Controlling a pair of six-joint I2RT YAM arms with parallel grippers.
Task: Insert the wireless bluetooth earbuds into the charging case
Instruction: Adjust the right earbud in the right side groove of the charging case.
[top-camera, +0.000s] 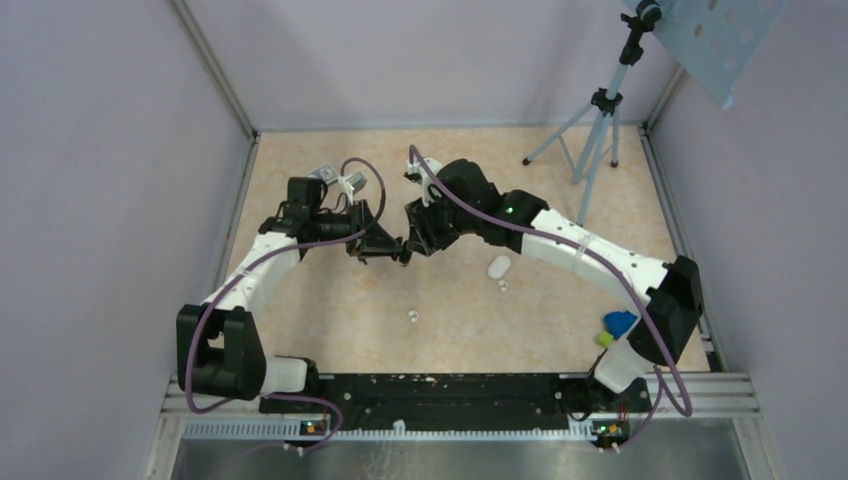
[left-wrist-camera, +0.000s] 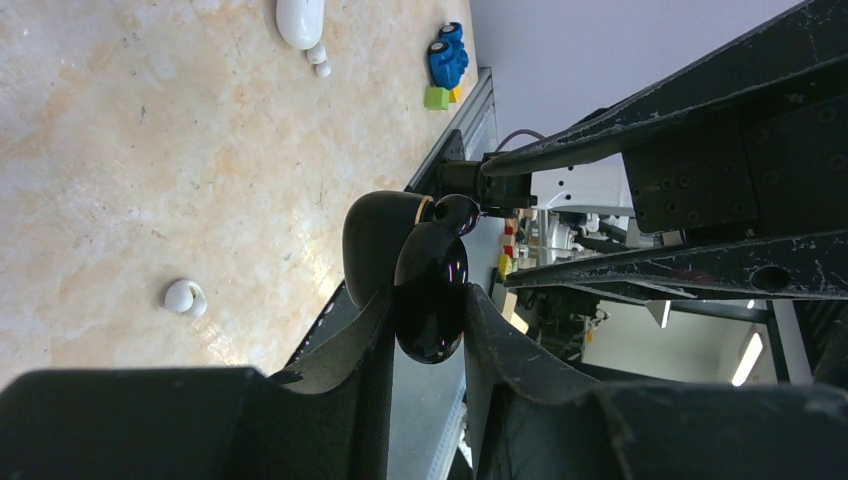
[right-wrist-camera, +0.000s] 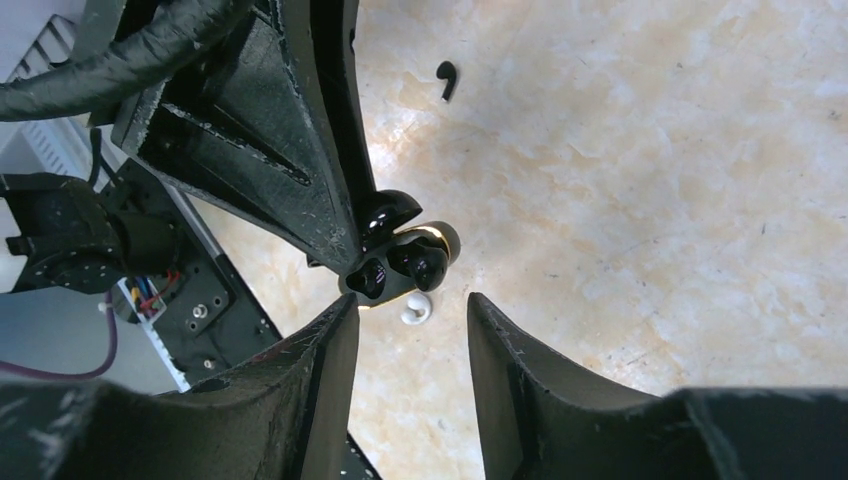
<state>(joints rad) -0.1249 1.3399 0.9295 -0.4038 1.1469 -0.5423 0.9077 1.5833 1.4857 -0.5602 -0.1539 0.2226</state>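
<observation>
Left pincer (left-wrist-camera: 428, 293) clenched on open black case (left-wrist-camera: 375, 235); right pincer (right-wrist-camera: 412, 300) released, empty, just short of it; white bud (right-wrist-camera: 415, 312) on the table beneath; white case (top-camera: 498, 267) well apart, rightward. Hazard: case held tilted; any unseated bud would likely drop.

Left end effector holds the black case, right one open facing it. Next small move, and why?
Probably move the right end effector a little closer to the black case. Its jaws stand apart with nothing between them, and one glossy black bud seems not yet fully seated in the open case, which the left end effector clamps. That might help press the bud into its slot.
</observation>
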